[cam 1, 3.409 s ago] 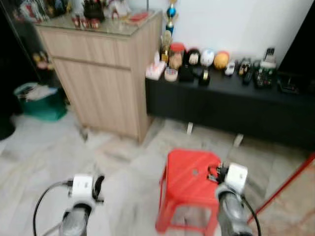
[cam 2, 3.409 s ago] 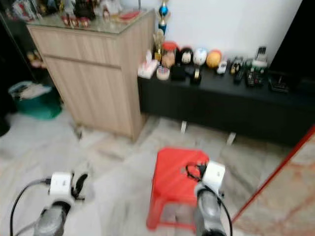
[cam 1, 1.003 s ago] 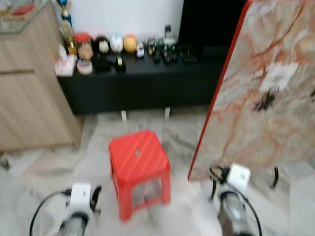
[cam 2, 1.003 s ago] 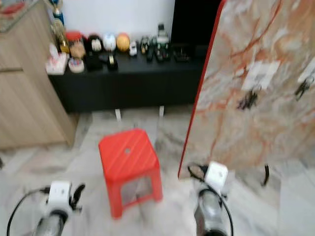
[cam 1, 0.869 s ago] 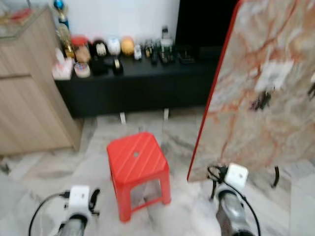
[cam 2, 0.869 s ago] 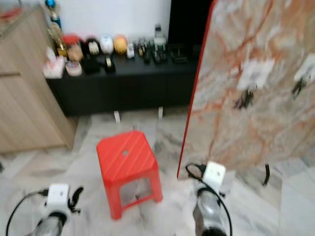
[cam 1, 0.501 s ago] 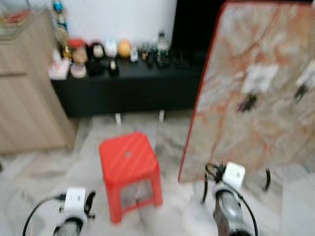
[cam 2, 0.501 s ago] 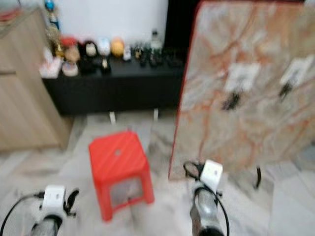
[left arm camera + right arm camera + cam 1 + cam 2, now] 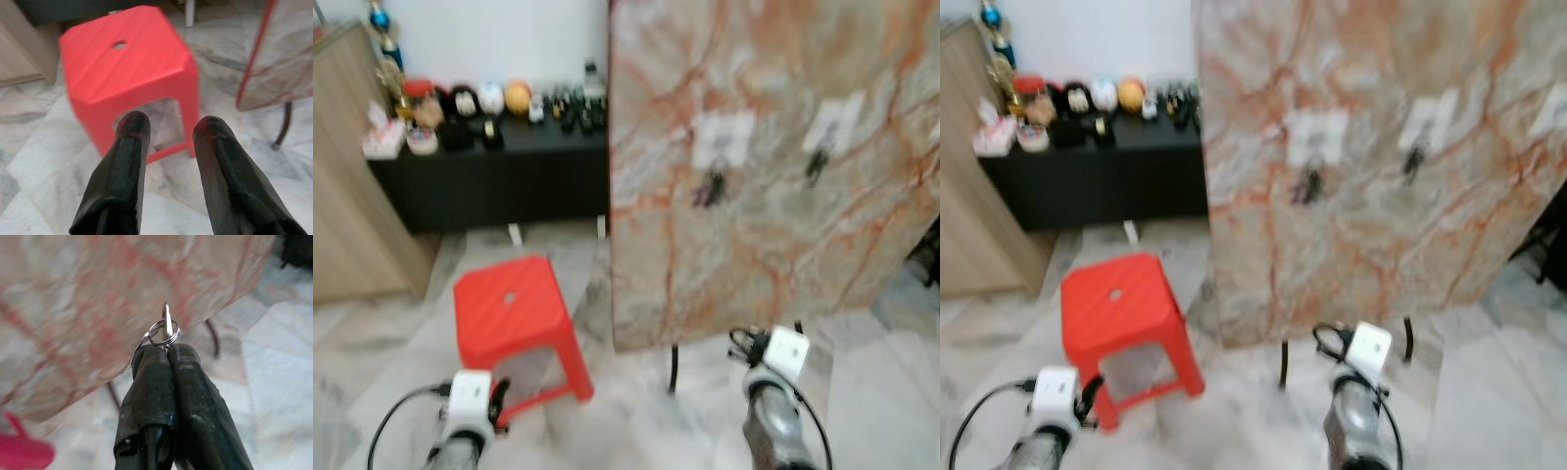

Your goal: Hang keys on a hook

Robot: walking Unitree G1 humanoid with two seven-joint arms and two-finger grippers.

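Note:
A tall marble-patterned board (image 9: 773,166) on thin black legs stands ahead. It carries white hook plates (image 9: 722,139) with dark keys (image 9: 710,189) hanging from them; a second plate with keys (image 9: 818,162) is further right. My right gripper (image 9: 167,348) is shut on a silver key ring (image 9: 164,330) that sticks out past its fingertips. That right arm (image 9: 771,392) is held low in front of the board's foot. My left gripper (image 9: 168,128) is open with nothing between its fingers, low by the red stool (image 9: 514,318).
A red plastic stool (image 9: 129,73) stands on the marble floor left of the board. Behind it runs a low black cabinet (image 9: 480,176) with small ornaments, and a wooden cabinet (image 9: 352,206) at the far left. The board's black legs (image 9: 674,367) reach the floor near my right arm.
The camera has swung right and moved closer: the board now fills the middle and right of the picture and the stool has shifted left. Both arms have moved and turned.

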